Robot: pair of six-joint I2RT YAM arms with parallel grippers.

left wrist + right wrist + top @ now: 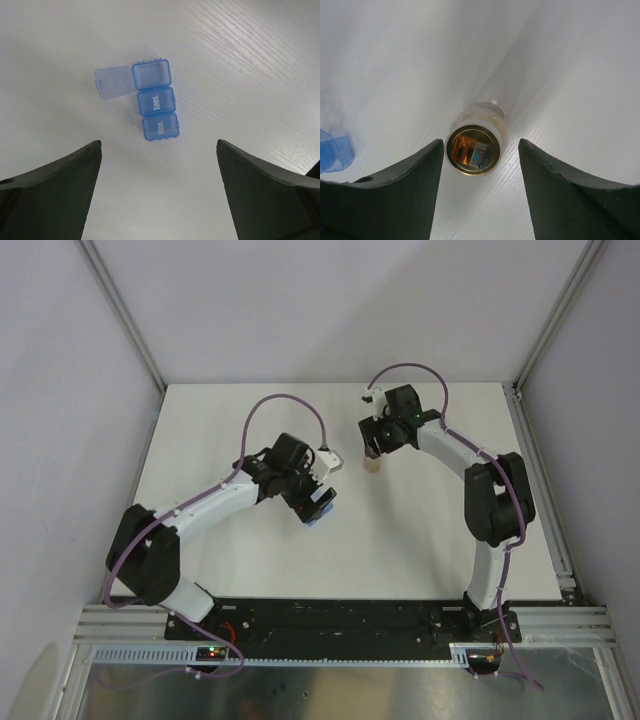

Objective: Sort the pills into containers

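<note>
Overhead view: the white table (pixel 430 560) is bounded by pale walls (pixel 330 300) at the top, left and right of the frame, and by the arms' mounting rail at the bottom. Both arms reach toward the middle of the table, well apart from every edge.

The left gripper (pixel 318 502) hangs just left of centre, and a blue sliver of the containers (pixel 318 521) shows beneath it. Left wrist view: the containers (pixel 156 102), a translucent blue strip of three joined squares, lie in the upper centre of the frame. The lowest square reads "Mon." and the middle one "Tues.". The top square is uncovered, its lid (pixel 114 82) folded out flat to the left. Bare table surrounds the strip on all sides. The left gripper (pixel 159 142) is spread wide, its dark fingers (pixel 55 195) at the lower corners, clear of the strip and holding nothing.

The right gripper (pixel 372 452) sits just right of centre, over a small clear vial (pixel 372 466). Right wrist view: the vial (pixel 479 125) stands upright at centre with its gold-rimmed cap up, and an orange patch shows on the cap. The right gripper (pixel 480 142) straddles the vial with jaws parted. The gap is narrow on the left and wider on the right. Whether the left finger touches cannot be told. A corner of the containers (pixel 332 152) shows at the left edge.
</note>
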